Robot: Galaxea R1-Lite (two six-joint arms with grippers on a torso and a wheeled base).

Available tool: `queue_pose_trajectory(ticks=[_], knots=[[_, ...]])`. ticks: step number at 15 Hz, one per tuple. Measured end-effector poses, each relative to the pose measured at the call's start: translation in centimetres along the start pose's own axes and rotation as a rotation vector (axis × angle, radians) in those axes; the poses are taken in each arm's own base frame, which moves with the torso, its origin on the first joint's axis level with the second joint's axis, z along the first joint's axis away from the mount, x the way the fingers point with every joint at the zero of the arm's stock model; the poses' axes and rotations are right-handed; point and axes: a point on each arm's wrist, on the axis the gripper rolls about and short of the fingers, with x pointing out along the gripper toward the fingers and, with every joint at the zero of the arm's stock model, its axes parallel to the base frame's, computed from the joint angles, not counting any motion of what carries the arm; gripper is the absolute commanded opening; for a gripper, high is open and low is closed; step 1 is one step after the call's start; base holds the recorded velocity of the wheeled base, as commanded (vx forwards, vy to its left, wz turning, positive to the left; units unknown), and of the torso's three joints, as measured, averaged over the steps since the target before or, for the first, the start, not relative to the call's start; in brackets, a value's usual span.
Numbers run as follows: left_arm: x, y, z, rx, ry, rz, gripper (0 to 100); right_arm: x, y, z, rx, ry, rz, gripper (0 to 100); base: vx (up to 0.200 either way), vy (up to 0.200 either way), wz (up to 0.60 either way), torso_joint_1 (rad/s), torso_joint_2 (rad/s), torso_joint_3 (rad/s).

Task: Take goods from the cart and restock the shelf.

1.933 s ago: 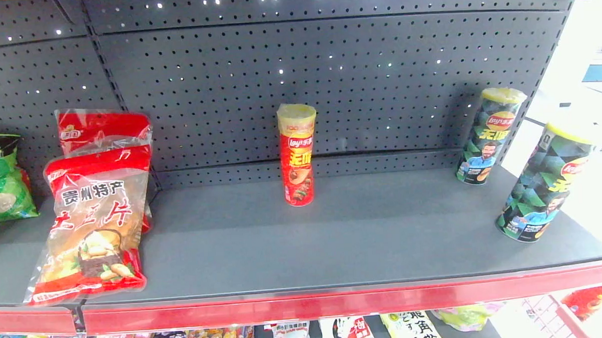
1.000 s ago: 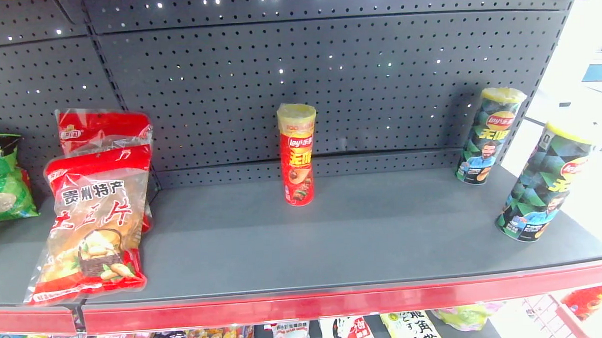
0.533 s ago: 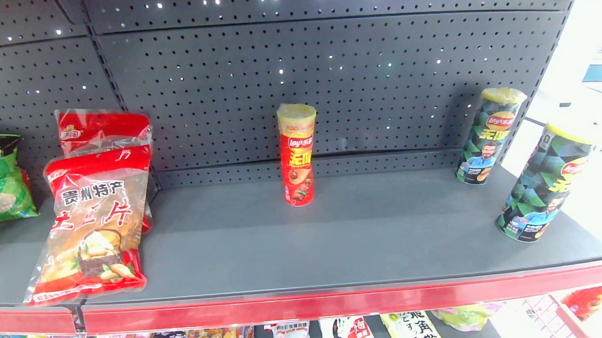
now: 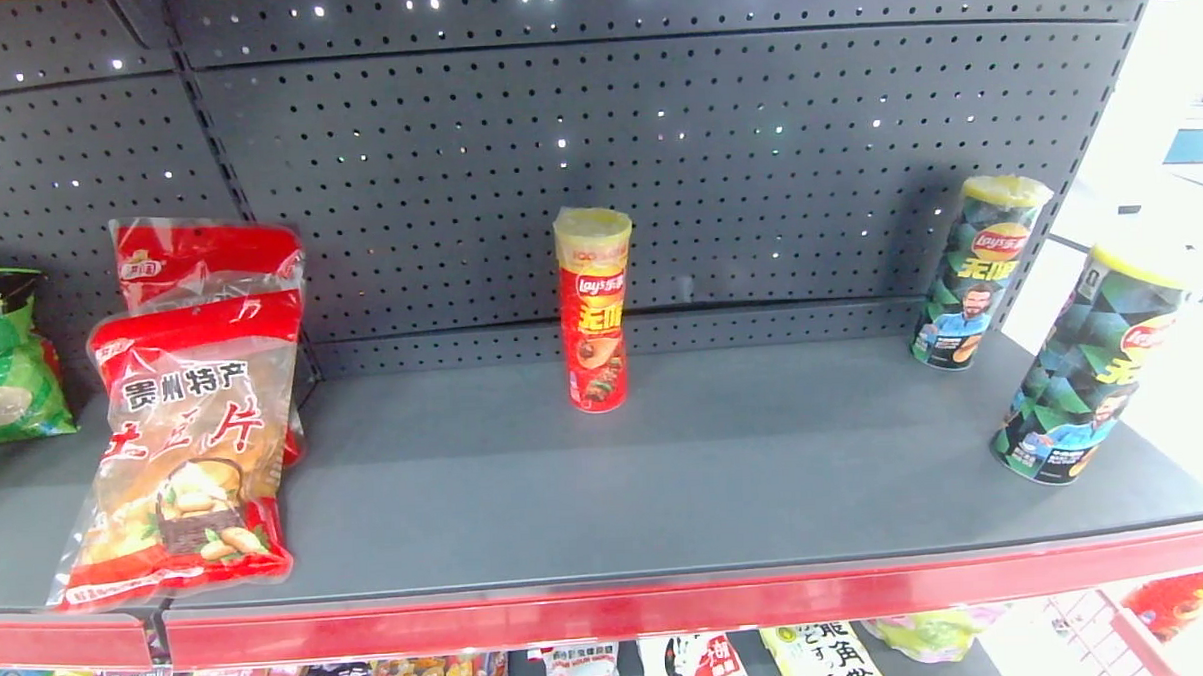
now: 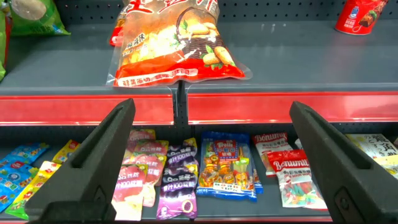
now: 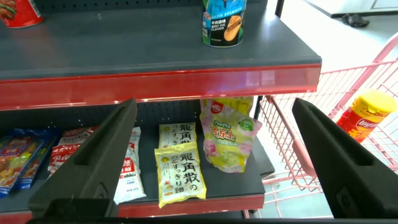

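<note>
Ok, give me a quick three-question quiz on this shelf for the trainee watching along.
1. True or false: the red chip can stands upright on the shelf.
2. How many dark patterned chip cans stand at the shelf's right end? A one, B two, C three.
3. Fill in: the left gripper and right gripper are both ___.
Key: 1 true; 2 B; 3 open.
</note>
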Motion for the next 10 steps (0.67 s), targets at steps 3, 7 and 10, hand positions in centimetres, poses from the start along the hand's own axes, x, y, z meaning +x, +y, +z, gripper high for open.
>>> queue_pose_trajectory(ticks=[3,7,10], knots=[[0.00,0.00,0.00,0.000,0.000,0.000,100,0.00,0.00,0.00,0.000,0.000,0.000,100,0.000,0.000,0.00,0.000,0.00,0.000],[0.00,0.00,0.00,0.000,0.000,0.001,100,0.00,0.00,0.00,0.000,0.000,0.001,100,0.000,0.000,0.00,0.000,0.00,0.000],[0.00,0.00,0.00,0.000,0.000,0.001,100,0.00,0.00,0.00,0.000,0.000,0.001,100,0.000,0.000,0.00,0.000,0.00,0.000]])
